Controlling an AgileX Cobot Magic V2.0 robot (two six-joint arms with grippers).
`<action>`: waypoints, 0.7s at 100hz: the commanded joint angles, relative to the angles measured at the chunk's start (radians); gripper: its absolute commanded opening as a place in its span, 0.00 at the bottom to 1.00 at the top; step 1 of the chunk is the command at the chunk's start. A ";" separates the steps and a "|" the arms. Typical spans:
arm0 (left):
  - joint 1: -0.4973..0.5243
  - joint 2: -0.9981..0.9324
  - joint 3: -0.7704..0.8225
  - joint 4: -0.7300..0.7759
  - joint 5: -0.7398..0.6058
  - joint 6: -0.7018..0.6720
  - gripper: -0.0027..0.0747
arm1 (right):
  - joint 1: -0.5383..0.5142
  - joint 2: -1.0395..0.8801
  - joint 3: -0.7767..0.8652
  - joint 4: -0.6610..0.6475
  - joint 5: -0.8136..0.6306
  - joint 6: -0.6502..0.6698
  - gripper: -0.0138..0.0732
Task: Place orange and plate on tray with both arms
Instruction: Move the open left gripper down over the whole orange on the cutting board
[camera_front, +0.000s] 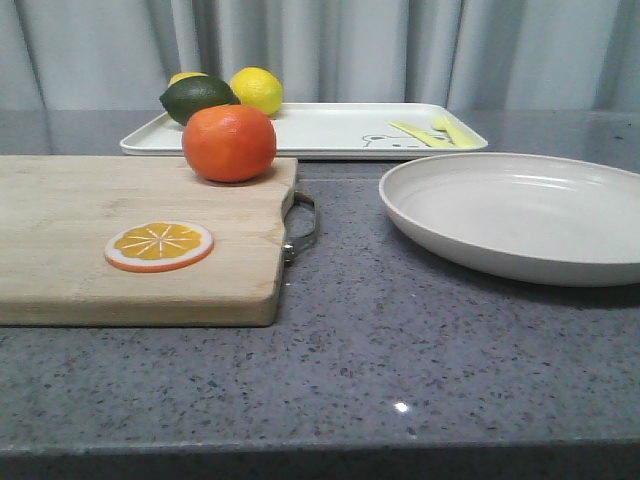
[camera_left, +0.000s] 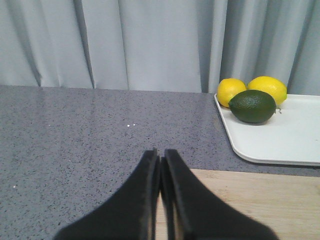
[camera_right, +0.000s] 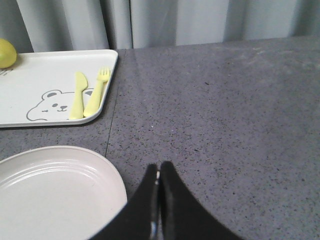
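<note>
Front view shows the orange (camera_front: 229, 142) unheld, both grippers pressed together empty, so a careless nudge could roll it.

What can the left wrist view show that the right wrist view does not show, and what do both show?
Only the left wrist view shows the dark green lime, a second yellow lemon, the wooden cutting board and the shut left gripper.

Only the right wrist view shows the round off-white plate, the pale yellow knife and fork, the bear drawing and the shut right gripper.

Both show the rectangular white tray, the grey speckled table and the curtain.
</note>
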 joint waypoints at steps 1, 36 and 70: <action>0.001 0.047 -0.058 0.000 -0.080 -0.002 0.01 | -0.004 0.050 -0.062 -0.014 -0.059 0.000 0.09; -0.060 0.190 -0.194 0.015 -0.018 -0.002 0.14 | -0.004 0.082 -0.061 -0.014 -0.083 0.000 0.09; -0.262 0.366 -0.395 0.011 0.059 -0.002 0.77 | -0.004 0.082 -0.061 -0.014 -0.091 0.000 0.09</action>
